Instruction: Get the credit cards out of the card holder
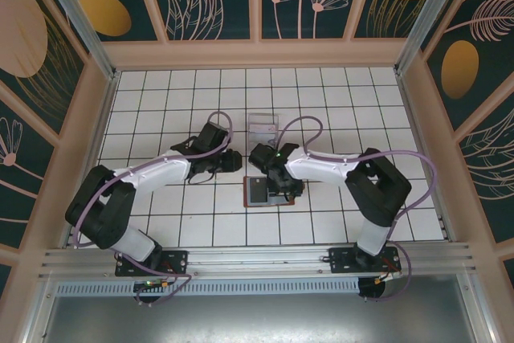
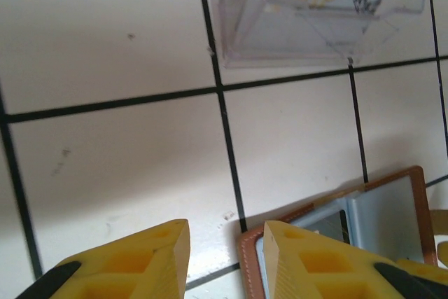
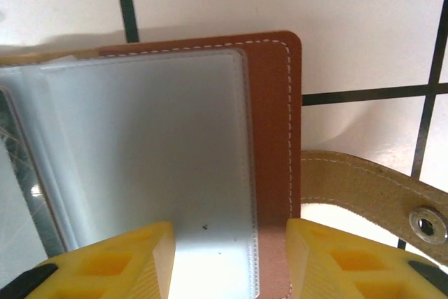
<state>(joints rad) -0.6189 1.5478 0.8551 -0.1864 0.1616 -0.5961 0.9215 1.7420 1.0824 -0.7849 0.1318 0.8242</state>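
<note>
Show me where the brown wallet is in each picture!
Top external: the card holder lies open on the tiles, just below the middle.
Left wrist: it is in the bottom right corner, partly cut off.
Right wrist: it is close up, across the left and middle.
Shared landmark: the black lines of the white-tiled table.

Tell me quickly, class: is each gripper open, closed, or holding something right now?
Left gripper: open, holding nothing.
Right gripper: open over the card holder, gripping nothing.
</note>
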